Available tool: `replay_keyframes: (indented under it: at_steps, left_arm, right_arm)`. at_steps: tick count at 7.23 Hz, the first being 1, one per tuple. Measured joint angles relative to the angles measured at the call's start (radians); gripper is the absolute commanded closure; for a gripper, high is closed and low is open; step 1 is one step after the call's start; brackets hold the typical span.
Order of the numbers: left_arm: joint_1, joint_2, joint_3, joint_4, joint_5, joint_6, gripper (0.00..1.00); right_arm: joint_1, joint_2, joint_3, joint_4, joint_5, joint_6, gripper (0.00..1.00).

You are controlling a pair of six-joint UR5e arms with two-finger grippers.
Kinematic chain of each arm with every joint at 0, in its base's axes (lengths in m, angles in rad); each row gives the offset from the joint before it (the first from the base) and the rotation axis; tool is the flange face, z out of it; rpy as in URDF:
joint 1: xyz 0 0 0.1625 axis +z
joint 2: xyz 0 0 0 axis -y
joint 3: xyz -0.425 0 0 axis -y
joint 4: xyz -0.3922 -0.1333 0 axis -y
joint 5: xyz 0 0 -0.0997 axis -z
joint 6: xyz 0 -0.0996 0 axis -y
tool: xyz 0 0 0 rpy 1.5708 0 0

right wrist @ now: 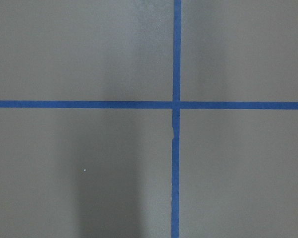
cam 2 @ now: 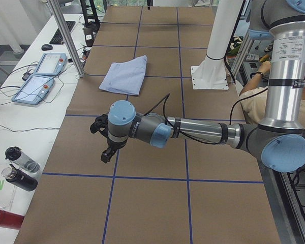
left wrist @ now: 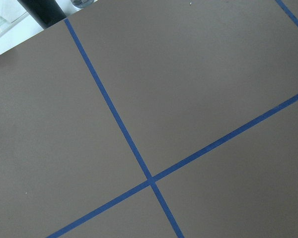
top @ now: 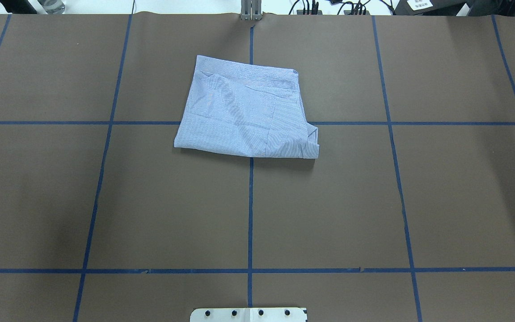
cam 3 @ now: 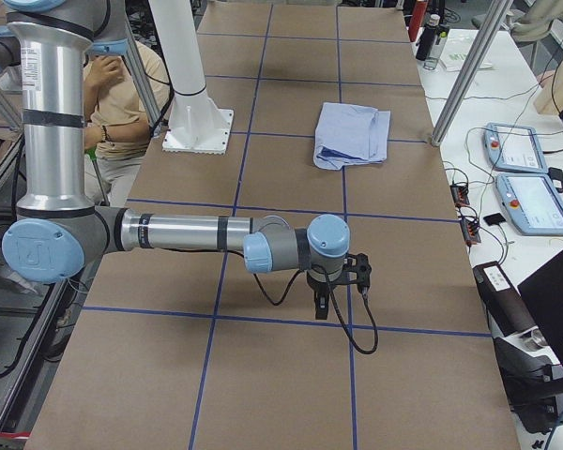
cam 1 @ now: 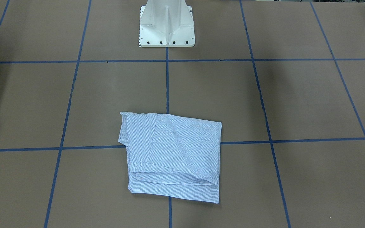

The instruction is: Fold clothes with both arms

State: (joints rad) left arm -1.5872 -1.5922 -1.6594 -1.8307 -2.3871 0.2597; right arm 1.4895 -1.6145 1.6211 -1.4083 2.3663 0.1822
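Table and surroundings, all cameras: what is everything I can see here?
Shirt: one, light blue striped, folded, mid-table.
Table: one, brown, under everything.
Tape: blue grid lines, on the table.
Pedestal: one, white, at the table's robot edge.
Pendants: two, blue-grey, on the side bench.
Bottles: three, one dark, one clear, one red, on the bench.
Person: one, beige top, seated behind the pedestal.
Left arm, right arm: silver with blue joints, over bare table at opposite ends.
Left gripper, right gripper: black, pointing down; both open.
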Motion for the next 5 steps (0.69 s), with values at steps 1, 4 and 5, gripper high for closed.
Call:
replay_keyframes:
  at_steps: [1,4,5]
  left_arm:
    - [0.001,-0.004,0.005,0.002,-0.014,-0.027,0.0]
    - [0.004,-0.024,0.071,-0.03,-0.016,-0.196,0.0]
    - [0.005,-0.024,0.136,-0.105,-0.015,-0.209,0.0]
  right_arm:
    - [0.0,0.005,0.011,-0.007,0.003,0.012,0.0]
    - [0.0,0.007,0.019,-0.013,0.008,0.029,0.0]
    - [0.0,0.006,0.019,-0.01,0.009,0.03,0.0]
